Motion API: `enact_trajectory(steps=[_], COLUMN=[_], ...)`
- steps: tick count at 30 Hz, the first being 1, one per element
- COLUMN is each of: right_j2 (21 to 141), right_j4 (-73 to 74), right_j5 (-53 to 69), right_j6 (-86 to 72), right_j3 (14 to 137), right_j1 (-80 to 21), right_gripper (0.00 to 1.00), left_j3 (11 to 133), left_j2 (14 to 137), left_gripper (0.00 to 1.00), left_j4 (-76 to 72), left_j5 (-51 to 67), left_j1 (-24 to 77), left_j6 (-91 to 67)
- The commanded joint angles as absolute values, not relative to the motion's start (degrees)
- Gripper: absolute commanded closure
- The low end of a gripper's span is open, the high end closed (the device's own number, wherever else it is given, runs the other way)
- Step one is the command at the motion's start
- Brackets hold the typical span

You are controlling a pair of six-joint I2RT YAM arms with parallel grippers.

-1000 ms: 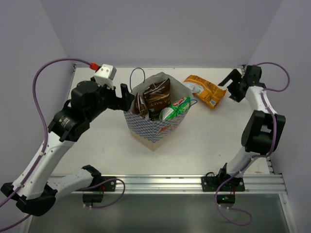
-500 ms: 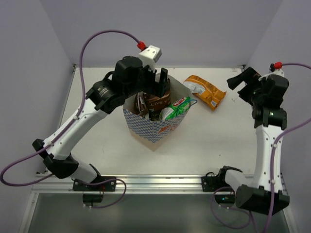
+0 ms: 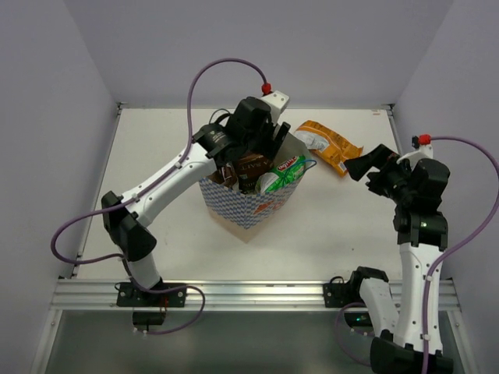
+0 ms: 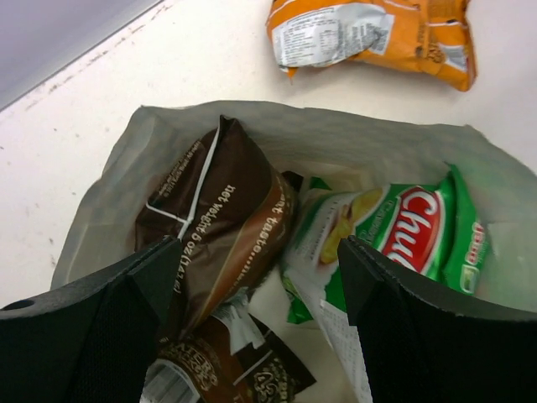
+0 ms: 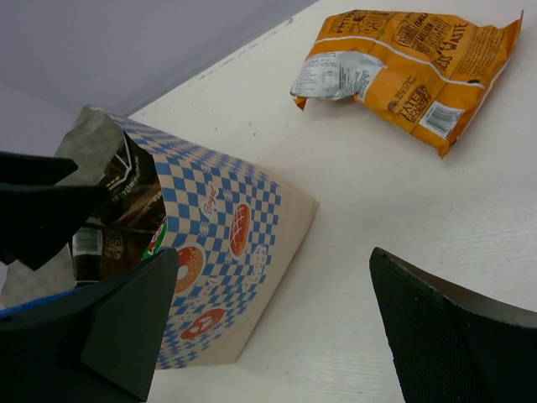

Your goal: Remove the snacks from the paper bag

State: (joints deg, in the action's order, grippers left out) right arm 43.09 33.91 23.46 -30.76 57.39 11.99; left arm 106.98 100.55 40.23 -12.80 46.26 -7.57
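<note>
While one orange packet [image 3: 331, 146] already lies out on the worktop [image 3: 148, 140], upper right of centre in the top view, three packets of other colours sit inside the bag [image 3: 242, 204] at mid-frame. In the left wrist view a brown packet [image 4: 214, 218] stands tall at centre left. A second brown packet [image 4: 226, 369] is lower down at the bottom edge, and a green packet [image 4: 394, 231] leans at the right.

The left pincer [image 4: 258, 250] hangs over the bag mouth, released. Its fingers are spread and nothing is between them but the top of the tall brown packet. The right pincer [image 5: 273, 259] is also released and empty. It sits apart from the bag at the right of the top view, near the orange packet but not touching it.

The next step is probably a grasp on the tall brown packet, and several things could spoil it:
- The left finger is close to the bag's paper wall, so a closing pinch could trap paper along with foil and lift or tear the bag.
- Nothing steadies the bag. A snagged packet could drag it over or tip it, spilling the rest.
- The two brown packets overlap, so both might be caught, or the lower one pulled up and dropped.
- Crinkly foil may slip if only the top edge is gripped.
</note>
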Motion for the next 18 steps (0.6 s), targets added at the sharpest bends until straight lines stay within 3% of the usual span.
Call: enact_trajectory(steps=[1,18], right_j2=[40.88,38.94], right_j4=[34.54,35.07], right_j5=[26.63,28.65], right_j6=[-28.83,-26.46], right_j3=[56.87,55.64], right_j1=[11.69,10.72], right_gripper=[0.01,0.01], left_j3=[107.40,106.61], left_j2=[102.91,109.42], left_gripper=[0.18,0.14], left_j4=[35.86,27.42], left_j5=[-17.65,-12.04], left_j1=[46.14,42.36], left_j6=[-1.85,2.99])
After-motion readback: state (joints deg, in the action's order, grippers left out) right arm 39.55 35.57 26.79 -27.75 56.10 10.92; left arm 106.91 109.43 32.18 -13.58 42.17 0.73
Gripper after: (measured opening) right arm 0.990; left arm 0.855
